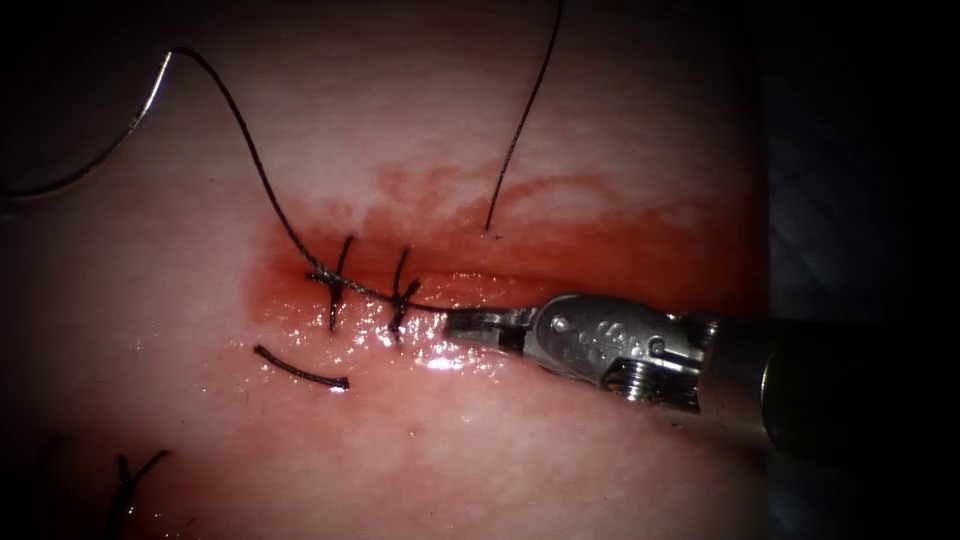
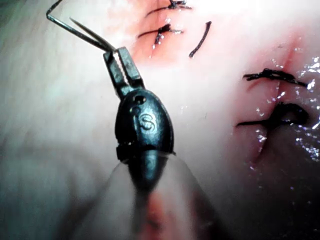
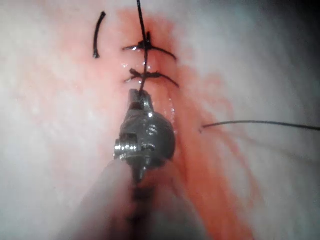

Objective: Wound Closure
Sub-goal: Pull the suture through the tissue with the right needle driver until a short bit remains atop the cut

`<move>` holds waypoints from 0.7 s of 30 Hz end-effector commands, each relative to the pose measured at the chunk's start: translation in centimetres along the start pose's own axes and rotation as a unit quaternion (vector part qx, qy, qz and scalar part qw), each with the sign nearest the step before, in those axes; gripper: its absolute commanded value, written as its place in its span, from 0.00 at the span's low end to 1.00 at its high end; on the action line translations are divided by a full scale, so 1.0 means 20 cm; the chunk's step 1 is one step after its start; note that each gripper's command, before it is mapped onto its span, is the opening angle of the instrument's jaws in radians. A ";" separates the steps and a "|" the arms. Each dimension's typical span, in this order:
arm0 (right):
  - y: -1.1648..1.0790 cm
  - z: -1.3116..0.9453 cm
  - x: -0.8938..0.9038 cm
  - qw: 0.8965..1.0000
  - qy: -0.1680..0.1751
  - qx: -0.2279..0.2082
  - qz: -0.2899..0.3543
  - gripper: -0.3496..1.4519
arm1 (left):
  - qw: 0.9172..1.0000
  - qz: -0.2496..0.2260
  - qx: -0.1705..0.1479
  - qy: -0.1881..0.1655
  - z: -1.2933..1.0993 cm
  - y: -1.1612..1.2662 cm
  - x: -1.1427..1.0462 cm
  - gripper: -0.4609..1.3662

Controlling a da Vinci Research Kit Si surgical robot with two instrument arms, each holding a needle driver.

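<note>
Steel needle [image 2: 82, 31] clamped in left claw [image 2: 122, 62]; right claw [image 1: 478, 325] clamps thread [image 1: 250, 150] beside two stitches [image 1: 338, 285].

This is a surgical-skills training lab, not an operating room. What shows it is the tissue [image 1: 560, 130]: a pale, bare slab of pork with a cut [image 1: 600, 275] running from centre toward 3 o'clock, lit by a close scope light with darkness around it. Two dark stitches [image 1: 340, 285] cross the cut, and red fluid [image 1: 620, 235] stains its edges. A loose cut end of thread [image 1: 300, 370] lies at 7 o'clock. A metal wristed gripper [image 1: 470, 325] reaches in from 3 o'clock.
</note>
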 end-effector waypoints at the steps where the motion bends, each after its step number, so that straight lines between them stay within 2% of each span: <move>1: -0.003 -0.001 0.000 1.000 -0.005 0.005 -0.002 0.00 | 1.000 0.000 -0.001 0.001 0.002 0.000 -0.001 0.06; 10: -0.032 -0.006 0.009 0.998 -0.035 0.050 -0.008 0.00 | 1.000 0.003 0.001 -0.009 0.019 0.000 -0.007 0.06; 15: -0.051 -0.007 0.019 0.997 -0.041 0.071 -0.008 0.00 | 1.000 0.001 0.003 -0.009 0.027 -0.001 -0.014 0.06; 21: -0.073 -0.009 0.037 0.992 -0.064 0.109 -0.003 0.00 | 1.000 -0.003 0.002 -0.012 0.027 0.002 -0.023 0.06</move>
